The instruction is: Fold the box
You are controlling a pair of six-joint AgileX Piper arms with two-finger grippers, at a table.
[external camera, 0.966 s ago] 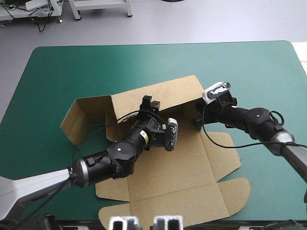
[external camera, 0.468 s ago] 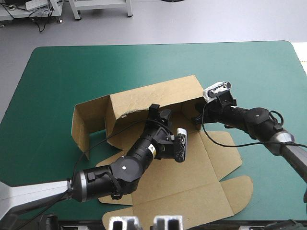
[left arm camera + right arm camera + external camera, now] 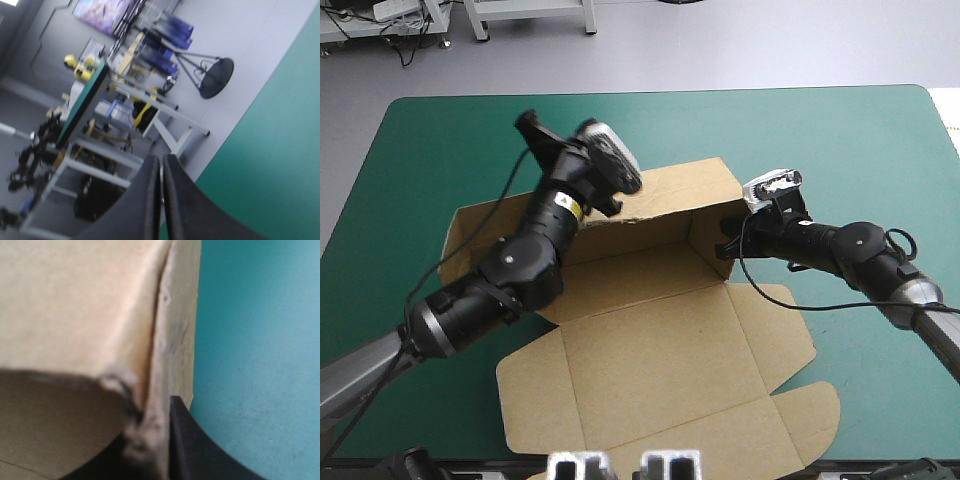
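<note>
We grip the brown cardboard box (image 3: 650,340) in the right end effector (image 3: 725,245). Our empty, closed left end effector (image 3: 160,165) should move left quickly.

The left arm (image 3: 510,270) comes in from the near left corner and rises steeply forward, its wrist lifted well above the desk. The left hand (image 3: 161,159) points level and away, its two black fingers pressed together into one narrow arch with nothing between them. The right arm (image 3: 860,255) reaches in from the right, bent at the elbow, its forearm low and nearly level. The right hand (image 3: 725,244) is all but closed, its fingers (image 3: 182,440) pinching an upright wall of the box (image 3: 75,315) at its right end.
</note>
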